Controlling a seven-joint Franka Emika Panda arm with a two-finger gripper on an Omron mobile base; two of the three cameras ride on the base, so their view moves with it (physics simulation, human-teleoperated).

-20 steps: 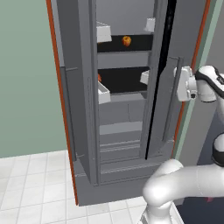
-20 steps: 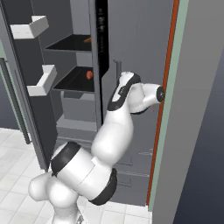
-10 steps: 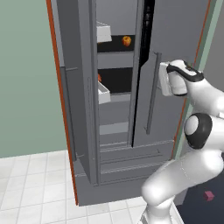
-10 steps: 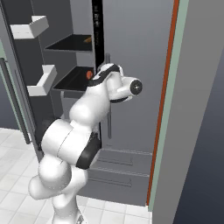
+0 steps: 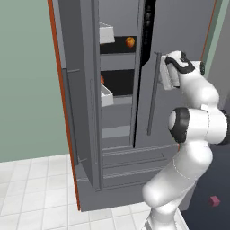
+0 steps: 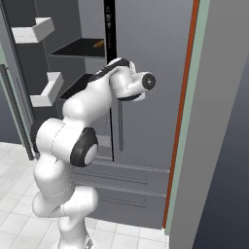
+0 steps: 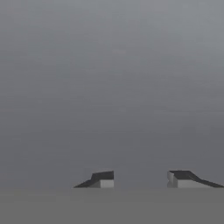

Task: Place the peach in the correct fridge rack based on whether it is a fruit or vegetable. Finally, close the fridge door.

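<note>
The peach [image 5: 130,42] lies on the upper fridge rack [image 5: 115,48], seen through the gap between the two doors; in the right base view it is an orange speck [image 6: 98,44] on that rack [image 6: 78,49]. The right fridge door [image 5: 182,31] stands shut, its bar handle [image 5: 153,94] facing out. My gripper [image 5: 165,74] presses flat against this door's outer face just right of the handle. In the hand view the gripper [image 7: 140,178] is open, fingertips [image 7: 104,178] apart, with plain grey door panel [image 7: 113,87] in front.
The left door [image 5: 77,94] stands wide open with white bins [image 5: 107,96] on its inner face. A small red item [image 5: 102,80] sits on the lower rack. Grey drawers [image 5: 130,166] lie below. An orange-edged wall [image 6: 181,121] borders the fridge's right. A pink cube [image 5: 214,200] lies on the floor.
The arm has swept left with the right door, which has swung further shut. The gap showing the racks is narrower, and the peach has stayed in place.
</note>
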